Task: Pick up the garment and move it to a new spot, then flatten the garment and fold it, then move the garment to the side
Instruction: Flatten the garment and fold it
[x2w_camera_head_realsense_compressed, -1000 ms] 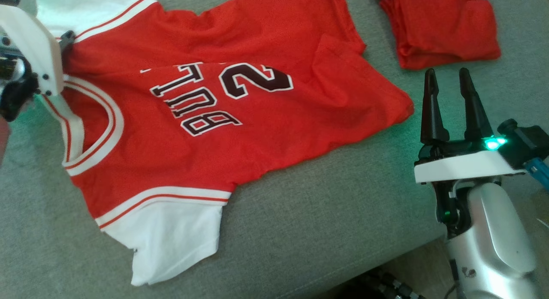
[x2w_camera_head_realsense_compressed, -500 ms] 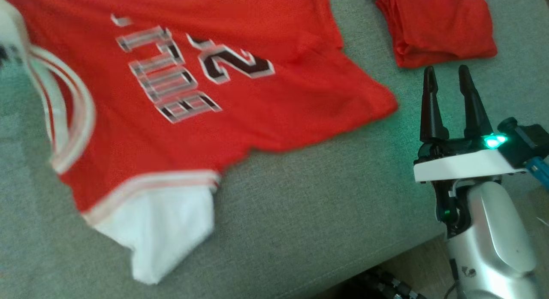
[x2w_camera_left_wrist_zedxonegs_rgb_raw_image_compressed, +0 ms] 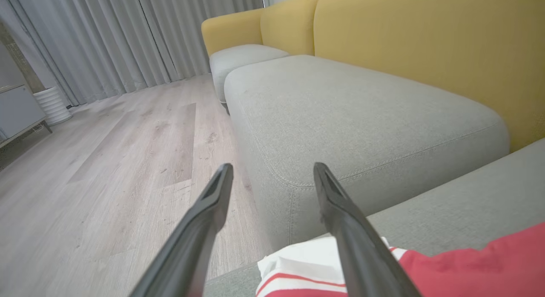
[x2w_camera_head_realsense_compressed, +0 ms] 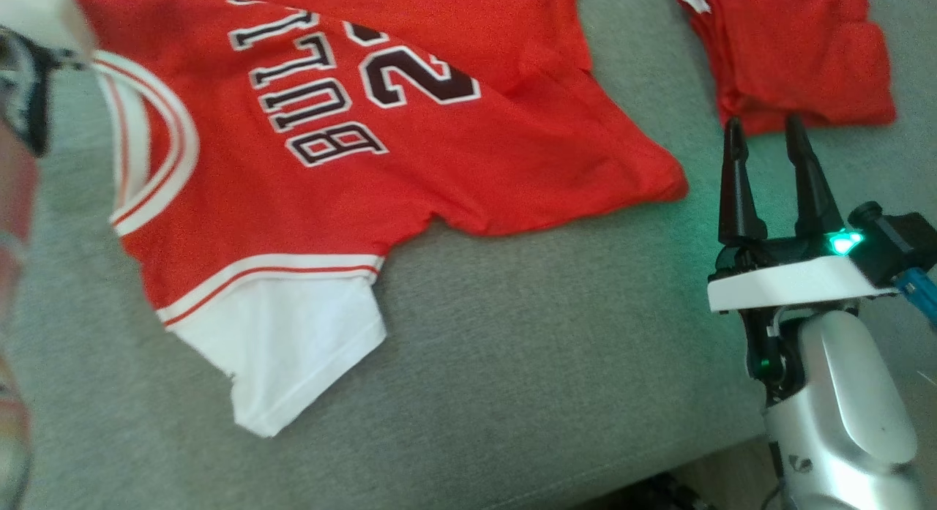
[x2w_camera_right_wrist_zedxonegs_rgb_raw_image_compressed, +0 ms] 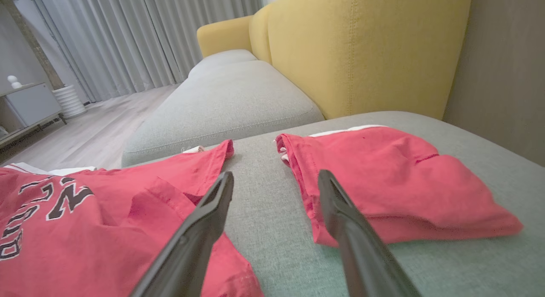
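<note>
The garment, a red jersey (x2w_camera_head_realsense_compressed: 410, 173) with white sleeves and dark lettering, lies spread face up on the grey sofa cushion (x2w_camera_head_realsense_compressed: 556, 349). Its hem shows at the left of the right wrist view as the jersey (x2w_camera_right_wrist_zedxonegs_rgb_raw_image_compressed: 106, 220). My left gripper (x2w_camera_left_wrist_zedxonegs_rgb_raw_image_compressed: 272, 171) is open with nothing between its fingers, just above the jersey's white far sleeve (x2w_camera_left_wrist_zedxonegs_rgb_raw_image_compressed: 298, 263). Its white wrist housing (x2w_camera_head_realsense_compressed: 36, 16) sits at the head view's top left, by the collar. My right gripper (x2w_camera_head_realsense_compressed: 765, 133) is open, hovering right of the jersey's hem; in its own view the right gripper (x2w_camera_right_wrist_zedxonegs_rgb_raw_image_compressed: 276, 177) points at bare cushion.
A folded red garment (x2w_camera_head_realsense_compressed: 798, 56) lies at the back right, also seen as the folded pile (x2w_camera_right_wrist_zedxonegs_rgb_raw_image_compressed: 396, 190). The cushion's front edge (x2w_camera_head_realsense_compressed: 659, 466) runs close below. A second grey cushion (x2w_camera_left_wrist_zedxonegs_rgb_raw_image_compressed: 349, 113) and a yellow backrest (x2w_camera_right_wrist_zedxonegs_rgb_raw_image_compressed: 362, 50) lie beyond, with wooden floor (x2w_camera_left_wrist_zedxonegs_rgb_raw_image_compressed: 106, 160) to the left.
The jersey has slid to the left, away from the folded pile, and its near sleeve lies flatter. The head camera has shifted slightly. The right gripper has moved slightly.
</note>
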`<state>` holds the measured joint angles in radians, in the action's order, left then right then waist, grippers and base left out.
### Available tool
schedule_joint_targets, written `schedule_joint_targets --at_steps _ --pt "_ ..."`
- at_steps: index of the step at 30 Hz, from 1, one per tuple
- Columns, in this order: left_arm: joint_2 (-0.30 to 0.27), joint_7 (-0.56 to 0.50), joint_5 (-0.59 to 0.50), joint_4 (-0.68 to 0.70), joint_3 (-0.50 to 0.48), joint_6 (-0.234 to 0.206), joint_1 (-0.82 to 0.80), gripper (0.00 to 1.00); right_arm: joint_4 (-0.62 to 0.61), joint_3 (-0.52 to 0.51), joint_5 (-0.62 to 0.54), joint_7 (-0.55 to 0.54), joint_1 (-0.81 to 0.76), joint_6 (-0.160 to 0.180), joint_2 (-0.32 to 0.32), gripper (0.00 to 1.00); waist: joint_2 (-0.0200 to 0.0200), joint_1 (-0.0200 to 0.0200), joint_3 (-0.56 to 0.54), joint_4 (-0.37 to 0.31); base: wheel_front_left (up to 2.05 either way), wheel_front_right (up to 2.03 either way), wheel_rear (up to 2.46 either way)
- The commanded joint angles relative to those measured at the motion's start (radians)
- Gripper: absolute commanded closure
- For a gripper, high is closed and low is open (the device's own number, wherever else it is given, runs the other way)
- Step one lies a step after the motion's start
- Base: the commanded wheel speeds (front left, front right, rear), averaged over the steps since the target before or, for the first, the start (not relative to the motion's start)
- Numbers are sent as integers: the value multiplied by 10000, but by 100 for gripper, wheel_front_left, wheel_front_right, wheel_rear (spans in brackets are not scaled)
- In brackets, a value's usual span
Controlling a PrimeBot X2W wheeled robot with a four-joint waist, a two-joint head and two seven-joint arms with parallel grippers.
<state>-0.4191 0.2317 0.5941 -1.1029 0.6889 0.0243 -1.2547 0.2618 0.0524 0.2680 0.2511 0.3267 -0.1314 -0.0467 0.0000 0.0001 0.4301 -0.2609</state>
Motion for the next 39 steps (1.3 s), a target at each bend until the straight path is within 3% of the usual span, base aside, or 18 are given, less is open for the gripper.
schedule_joint_targets --at_steps 1,6,13,21,28,39 --pt "-244 131 106 192 -332 26 -126 0 -251 114 -93 106 160 7 -35 0 0 -1 -330 355 0 0 0" --pt "320 290 475 994 -922 29 886 0 -137 -144 -418 106 59 7 -35 0 0 -1 -986 1152 0 0 0" --pt "975 298 378 3639 -2123 -515 3908 0 -8 -578 -820 75 -341 7 -35 0 0 -1 -1923 2368 0 0 0" --pt "1750 299 -130 5796 -2659 -1020 7256 0 35 -888 -777 5 -1049 7 -35 0 0 -1 -2641 3325 0 0 0" --pt "2226 299 -178 6451 -2698 -1125 8842 0 104 -800 -537 -1 -1333 7 -35 0 0 -1 -2855 3518 0 0 0" --pt "2208 -368 -201 6255 -2213 -839 8938 0 138 -517 -439 9 -1261 7 -35 0 0 -1 -2808 3064 0 0 0"
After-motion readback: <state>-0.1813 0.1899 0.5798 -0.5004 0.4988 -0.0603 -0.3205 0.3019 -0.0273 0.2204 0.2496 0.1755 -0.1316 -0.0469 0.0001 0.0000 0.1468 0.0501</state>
